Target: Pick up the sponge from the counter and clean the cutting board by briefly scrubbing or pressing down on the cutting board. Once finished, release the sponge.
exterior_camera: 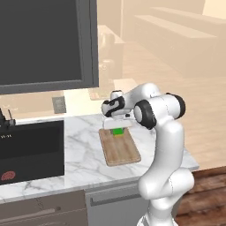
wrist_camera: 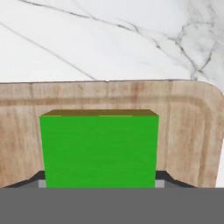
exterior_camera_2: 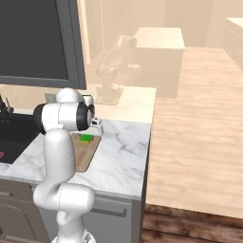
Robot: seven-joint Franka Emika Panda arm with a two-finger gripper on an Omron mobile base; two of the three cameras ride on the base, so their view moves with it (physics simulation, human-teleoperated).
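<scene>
Arm bent low, end effector [exterior_camera: 117, 128] clamped

Sponge [exterior_camera: 117, 131] atop cutting board's [exterior_camera: 120, 149] far end, on counter [exterior_camera: 84, 150].

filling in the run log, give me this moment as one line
stage: scrubbing | pincer: shut on sponge | sponge: over far end of cutting board | board: flat on counter

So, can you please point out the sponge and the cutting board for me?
sponge [wrist_camera: 99, 148], hand view, middle of its green face.
cutting board [exterior_camera: 121, 152], left base view, bare wood on the near half.
</scene>
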